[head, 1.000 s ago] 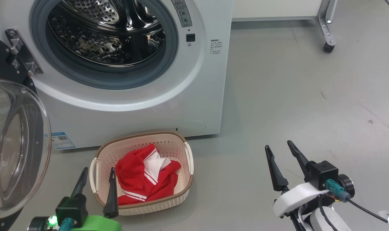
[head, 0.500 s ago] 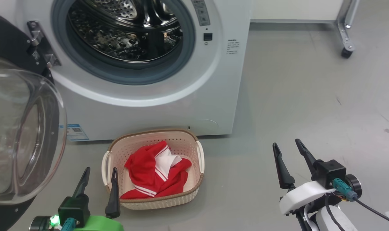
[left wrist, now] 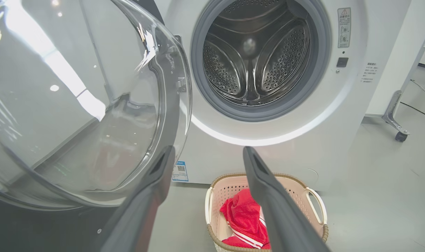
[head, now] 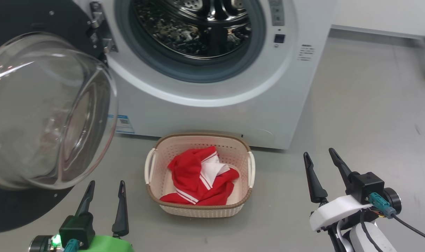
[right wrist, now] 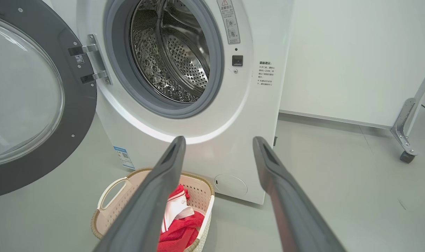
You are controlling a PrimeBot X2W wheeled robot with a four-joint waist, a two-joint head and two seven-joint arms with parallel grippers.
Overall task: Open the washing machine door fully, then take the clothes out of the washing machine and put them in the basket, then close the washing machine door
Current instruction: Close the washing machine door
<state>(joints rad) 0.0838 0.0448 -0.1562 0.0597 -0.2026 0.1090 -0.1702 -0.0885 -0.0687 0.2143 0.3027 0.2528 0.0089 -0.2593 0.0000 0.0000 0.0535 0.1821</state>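
Inside the basket point(head: 198, 211), red clothes point(head: 189, 171).

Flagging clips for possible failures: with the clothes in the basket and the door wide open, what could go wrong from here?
The left pincer, open and empty, sits close to the bulging glass of the washing machine door; a push there might slip. The basket stands just before the washing machine; an arm swinging across could knock it.

The grey floor point(head: 356, 105) carries the washing machine point(head: 216, 115) and basket point(head: 198, 211).
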